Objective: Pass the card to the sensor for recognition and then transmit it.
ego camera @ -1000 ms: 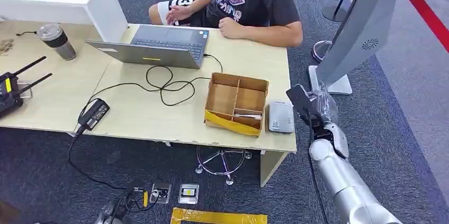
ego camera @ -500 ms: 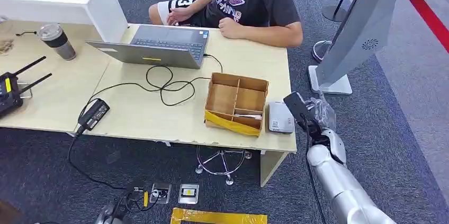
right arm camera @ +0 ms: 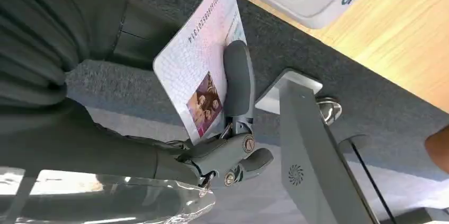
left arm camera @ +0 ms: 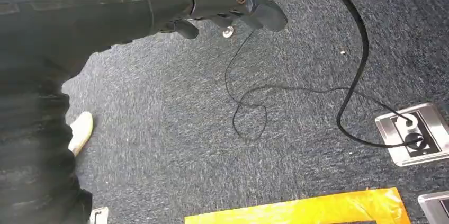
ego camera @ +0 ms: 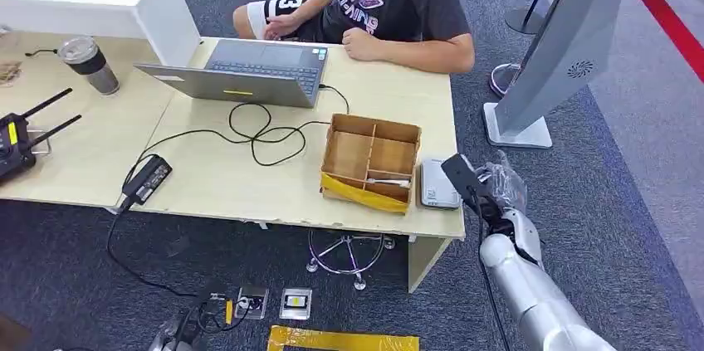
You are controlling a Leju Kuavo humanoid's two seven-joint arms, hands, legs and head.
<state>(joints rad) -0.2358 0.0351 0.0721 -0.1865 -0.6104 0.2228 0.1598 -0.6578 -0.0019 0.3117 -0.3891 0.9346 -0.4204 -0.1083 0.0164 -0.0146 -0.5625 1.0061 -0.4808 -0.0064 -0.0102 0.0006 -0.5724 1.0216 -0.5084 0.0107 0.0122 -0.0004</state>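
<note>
the pale wooden desk (ego camera: 216, 177) carries a laptop (ego camera: 249, 73), with a person (ego camera: 390, 11) seated behind it, and a cardboard box (ego camera: 369, 160). beside the box, near the desk's edge, lies the white sensor (ego camera: 436, 183). the right hand (ego camera: 490, 185) hovers just off that edge, pinching the card (right arm camera: 198, 70) between thumb and fingers, near the sensor. the left hand (left arm camera: 233, 1) hangs over the carpet, fingers curled in, holding nothing.
</note>
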